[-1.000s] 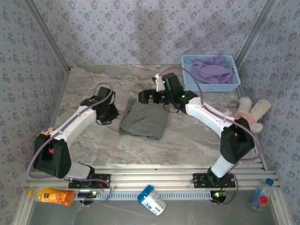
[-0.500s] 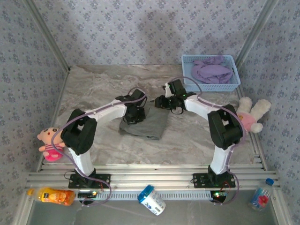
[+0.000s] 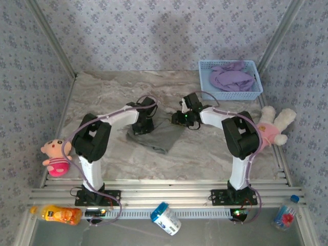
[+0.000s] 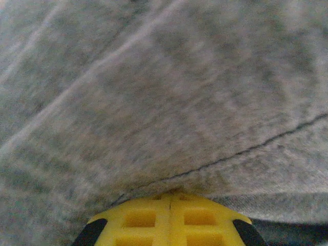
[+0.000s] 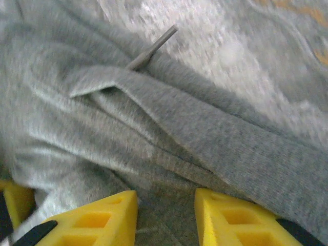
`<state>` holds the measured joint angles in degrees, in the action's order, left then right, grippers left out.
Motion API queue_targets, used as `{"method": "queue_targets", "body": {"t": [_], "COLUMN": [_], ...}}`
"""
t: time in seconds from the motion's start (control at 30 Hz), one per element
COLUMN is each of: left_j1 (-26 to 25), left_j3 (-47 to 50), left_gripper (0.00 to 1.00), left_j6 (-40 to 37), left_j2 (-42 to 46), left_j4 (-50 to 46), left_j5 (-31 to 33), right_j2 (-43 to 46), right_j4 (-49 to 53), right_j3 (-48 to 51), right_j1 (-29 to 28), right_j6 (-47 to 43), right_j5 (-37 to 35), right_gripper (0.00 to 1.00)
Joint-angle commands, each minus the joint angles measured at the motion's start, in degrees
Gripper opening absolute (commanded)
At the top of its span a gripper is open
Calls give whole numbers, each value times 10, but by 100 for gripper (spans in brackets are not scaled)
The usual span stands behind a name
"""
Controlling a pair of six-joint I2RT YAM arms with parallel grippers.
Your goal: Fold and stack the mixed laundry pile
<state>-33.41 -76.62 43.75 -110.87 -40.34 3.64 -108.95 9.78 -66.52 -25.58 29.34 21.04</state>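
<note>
The gray garment (image 3: 163, 134) lies rumpled on the marble table, mid-centre. My left gripper (image 3: 144, 126) sits at its left upper edge. In the left wrist view its yellow fingers are pressed together (image 4: 170, 196) with gray fabric (image 4: 169, 102) bunched at their tips. My right gripper (image 3: 179, 119) is at the garment's right upper edge. Its fingertips (image 5: 165, 197) stand a narrow gap apart over the gray cloth (image 5: 154, 128). The lavender T-shirt (image 3: 231, 78) lies crumpled in the basket.
The light blue basket (image 3: 233, 95) stands at the back right. One plush toy (image 3: 274, 125) lies at the right edge and another (image 3: 55, 156) at the left. An orange bottle (image 3: 61, 214), a can (image 3: 166, 218) and a small bottle (image 3: 284, 215) lie below the rail.
Both arms swung in to the gray garment's upper edge. The right gripper's jaws partly closed from wide over the cloth. The garment's top edge has bunched and its outline has shrunk.
</note>
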Motion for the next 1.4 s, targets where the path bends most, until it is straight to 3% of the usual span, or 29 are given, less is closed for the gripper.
{"method": "queue_targets", "body": {"t": [0.0,0.13,0.27,0.33,0.47,0.63,0.77,0.93,1.1,1.27,1.37], "left_j1": [33,45,47,47,45,26,-1,-11,4,4,4], "left_j3": [-55,-183,-277,-291,-231,-73,15,69,98,79,33], "left_gripper": [3,11,47,52,49,34,32,30,29,32,48], "left_j6": [-52,-93,-122,-131,-130,-83,-35,7,-1,-20,-23], "left_j2": [-72,-113,-120,-104,-30,69,87,69,45,61,74], "left_j4": [-67,-91,-123,-137,-137,-74,-30,-18,-44,-72,-86], "left_j5": [82,79,70,56,18,-45,-51,-3,38,46,38], "right_j2": [26,51,79,91,78,12,-44,-102,-128,-108,-79], "right_j4": [56,95,124,130,132,111,99,70,60,45,20], "right_j3": [39,20,-36,-55,-101,-172,-207,-204,-182,-170,-164], "right_j1": [0,-25,-17,-9,4,-9,-29,-32,-9,2,3], "right_j6": [14,-23,-39,-38,-39,-21,-6,37,62,62,75], "right_j5": [24,77,131,114,50,45,37,5,-39,-15,24], "right_gripper": [36,36,39,39,34,28,28,27,27,30,36]}}
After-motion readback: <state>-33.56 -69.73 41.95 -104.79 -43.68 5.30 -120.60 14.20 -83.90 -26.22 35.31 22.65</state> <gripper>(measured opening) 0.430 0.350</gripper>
